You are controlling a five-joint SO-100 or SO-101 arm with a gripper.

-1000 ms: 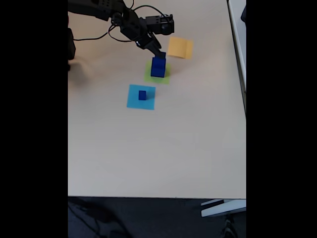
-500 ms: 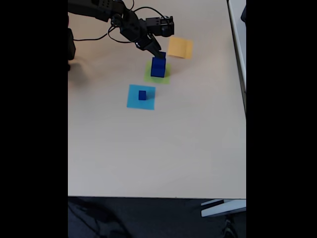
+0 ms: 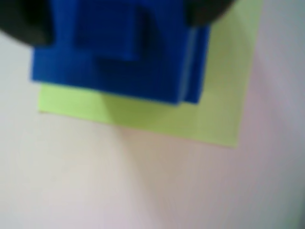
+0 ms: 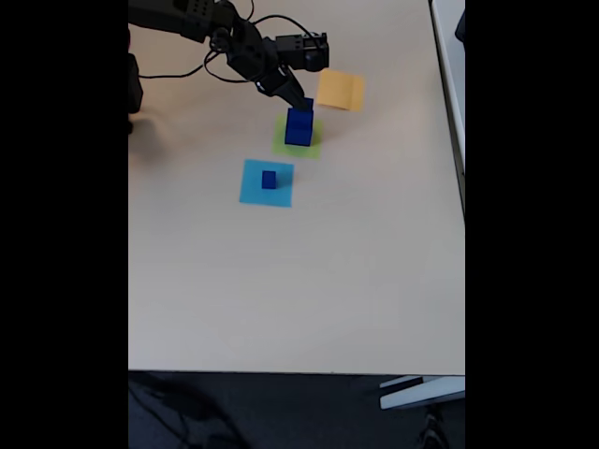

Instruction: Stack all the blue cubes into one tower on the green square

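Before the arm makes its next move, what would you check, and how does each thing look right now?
1. Large blue cube sits on the green square: ok.
2. Smaller cube rests on top of the large one, wrist view: ok, though blurred.
3. Gripper has let go of the smaller cube: cannot tell; its tips sit right at the tower's top.
4. Last small cube is on the tower: not ok, it sits on the light-blue square.
5. Orange-yellow square holds no cube: ok.
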